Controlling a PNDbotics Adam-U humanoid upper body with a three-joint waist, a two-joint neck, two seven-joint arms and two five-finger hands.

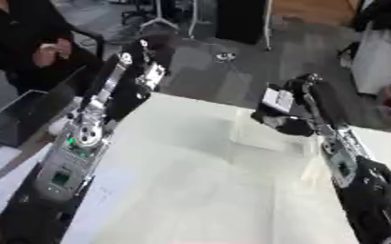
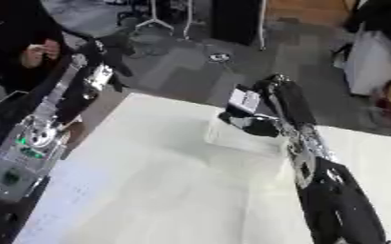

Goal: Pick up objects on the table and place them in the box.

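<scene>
A clear plastic box (image 1: 270, 136) stands on the white table (image 1: 182, 181) near its far edge. Directly above the box hovers my right hand (image 1: 295, 119), its dark fingers curled round a small white and grey rectangular object (image 1: 275, 99). That arm comes in from the lower right. My left hand (image 1: 145, 71) is raised at the table's far left corner, away from the box, and it is too blurred to read. I see no other loose objects on the table top.
A dark flat device (image 1: 19, 114) lies beside the table's left edge, under my left arm. Beyond the far edge is grey floor with stand legs (image 1: 161, 21). White items (image 1: 378, 57) stand at the right.
</scene>
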